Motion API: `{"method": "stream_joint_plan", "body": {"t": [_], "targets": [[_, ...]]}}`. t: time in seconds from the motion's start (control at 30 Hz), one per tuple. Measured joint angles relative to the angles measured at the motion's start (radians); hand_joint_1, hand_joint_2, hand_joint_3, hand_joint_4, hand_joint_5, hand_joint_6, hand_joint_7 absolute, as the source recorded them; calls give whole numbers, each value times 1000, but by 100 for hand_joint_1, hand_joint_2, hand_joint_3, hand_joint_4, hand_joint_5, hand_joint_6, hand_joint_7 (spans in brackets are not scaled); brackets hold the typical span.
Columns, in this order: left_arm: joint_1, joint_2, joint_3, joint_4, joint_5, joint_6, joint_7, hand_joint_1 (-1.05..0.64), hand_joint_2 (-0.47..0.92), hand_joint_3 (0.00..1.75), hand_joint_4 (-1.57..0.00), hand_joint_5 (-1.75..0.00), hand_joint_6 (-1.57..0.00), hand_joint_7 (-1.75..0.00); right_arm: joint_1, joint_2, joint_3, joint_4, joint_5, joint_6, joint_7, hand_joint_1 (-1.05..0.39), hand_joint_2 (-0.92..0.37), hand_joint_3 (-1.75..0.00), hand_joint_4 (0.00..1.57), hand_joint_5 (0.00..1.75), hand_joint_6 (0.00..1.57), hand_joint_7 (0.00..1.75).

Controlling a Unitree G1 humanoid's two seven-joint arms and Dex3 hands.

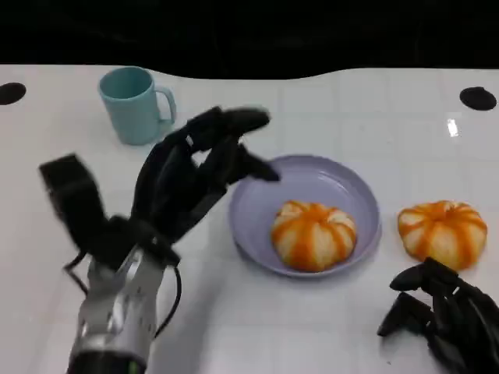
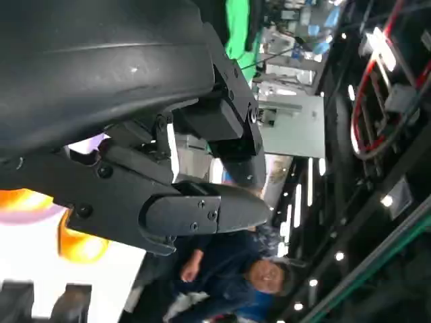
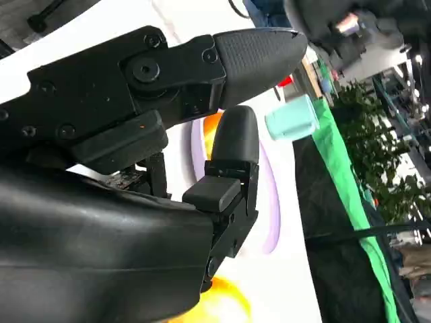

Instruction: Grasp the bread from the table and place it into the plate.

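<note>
The left hand (image 1: 183,183) is built of matte black segments with blocky, angular fingers, and it is mounted on a silver metallic forearm (image 1: 117,312) with a dark band at its lower end. A thin black cable (image 1: 173,300) is looped beside the wrist. The right hand (image 1: 444,315) is made of the same black plastic. In the wrist views, a smooth rounded black shell (image 2: 94,60) is seen, and small round screws are set into the finger links (image 3: 145,67).

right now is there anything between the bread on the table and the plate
Nothing visible does. The loose bread lies on bare table just right of the plate, with the right hand near it. The plate already holds another bread, with free room behind it.
</note>
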Motion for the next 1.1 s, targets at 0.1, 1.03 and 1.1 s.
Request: {"method": "stream_joint_plan", "body": {"t": [0.1,1.03,1.1], "targets": [[113,0,-2,-131,-48,124,24,-53,92,53,-76,-175,-50,-166,2,0,1,-1,0,0,3,-53,-92,-26,63,153,58,121],[561,31,-5,-549,-232,443,143,-48,92,47,-76,-175,-46,-175,8,7,2,-11,1,4,15,-54,-92,-24,66,152,60,122],[563,41,-5,-544,-231,442,130,-48,92,47,-76,-175,-45,-175,8,7,1,-11,1,5,15,-54,-92,-24,66,152,60,121]]}}
